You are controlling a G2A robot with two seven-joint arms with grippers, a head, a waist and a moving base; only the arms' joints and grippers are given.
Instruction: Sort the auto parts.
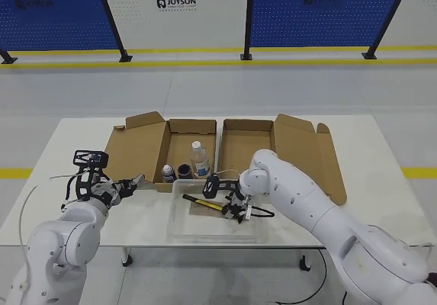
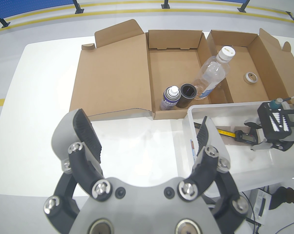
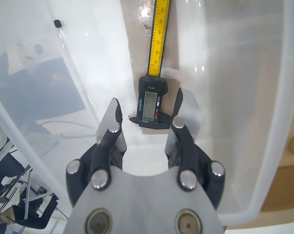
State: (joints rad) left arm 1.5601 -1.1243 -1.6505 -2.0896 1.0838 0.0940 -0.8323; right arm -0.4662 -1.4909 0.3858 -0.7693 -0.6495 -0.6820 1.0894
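Note:
A digital caliper (image 3: pixel 151 98) with a yellow scale lies in the clear plastic bin (image 1: pixel 178 221). My right gripper (image 3: pixel 148 109) is down in the bin, open, its fingers on either side of the caliper's black display head (image 2: pixel 244 137). The left cardboard box (image 2: pixel 161 49) holds a spray can (image 2: pixel 171 97), a black cylinder (image 2: pixel 186 94) and a water bottle (image 2: pixel 214 73). A small roll of tape (image 2: pixel 250 77) lies in the right box (image 1: pixel 237 149). My left gripper (image 2: pixel 147 132) hangs open over the table near the bin's left end, holding nothing.
Both boxes (image 1: pixel 191 149) stand open at the back of the white table (image 1: pixel 73 221), flaps spread to the sides. The bin sits in front of them by the table's near edge. Bare table surface lies to the left of the boxes and bin.

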